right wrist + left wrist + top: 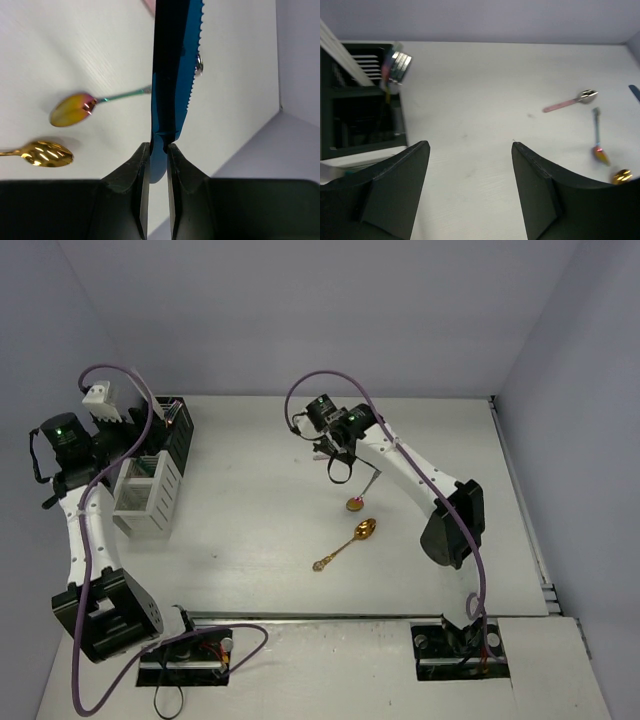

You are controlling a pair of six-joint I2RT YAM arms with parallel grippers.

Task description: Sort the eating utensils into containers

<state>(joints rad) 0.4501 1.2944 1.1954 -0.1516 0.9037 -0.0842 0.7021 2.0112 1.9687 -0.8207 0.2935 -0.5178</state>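
The white table (260, 530) had a black box (180, 430) and a white box (150, 495) at its left. Beside them the left pincer (469, 147) was spread wide, holding nothing. The right pincer (159, 147) pinched a blue knife (172, 65) above the table's middle. A gold spoon (347, 544) and a rainbow spoon (72, 110) lay close together there.

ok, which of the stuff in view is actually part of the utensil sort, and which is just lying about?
Job:
blue serrated knife, held in the shut right gripper
gold metal spoon
iridescent rainbow-bowled spoon
pink-handled silver spoon
white slatted caddy
black slatted caddy

Just there:
purple cables
black arm base
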